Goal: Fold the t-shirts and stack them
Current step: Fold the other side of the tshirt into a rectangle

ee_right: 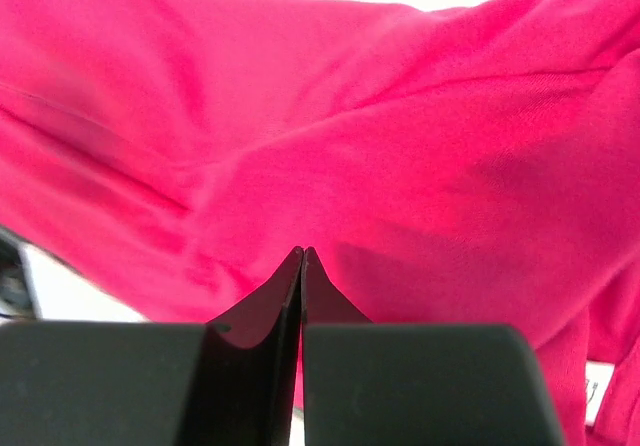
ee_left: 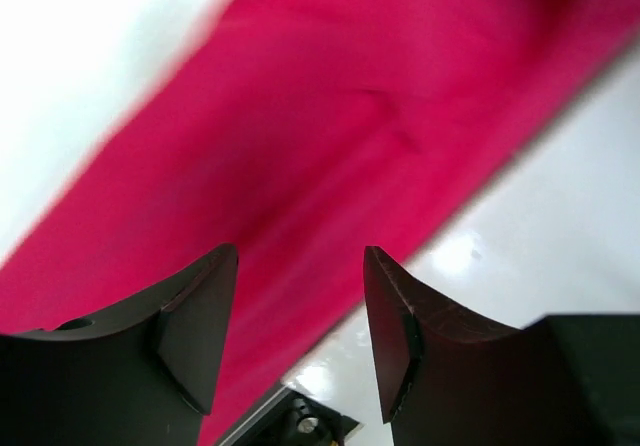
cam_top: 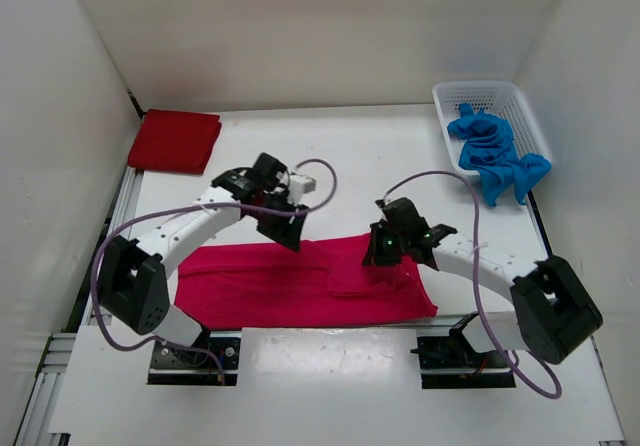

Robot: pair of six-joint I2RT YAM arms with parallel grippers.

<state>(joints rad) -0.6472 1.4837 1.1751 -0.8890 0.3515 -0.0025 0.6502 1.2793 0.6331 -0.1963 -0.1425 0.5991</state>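
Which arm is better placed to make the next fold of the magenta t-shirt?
Right, probably. The right gripper is shut but empty, just above the magenta t-shirt; the left gripper hangs open above the cloth, holding nothing.

The work area was a flat white surface with a glossy finish; the left wrist view showed a soft bright reflection on it. Plain white panels enclosed it on three sides: a rear wall, a left wall and a right wall. A metal rail ran along the left edge toward the near corner. A white board covered the near strip. Lighting was even and diffuse, with faint shadows.
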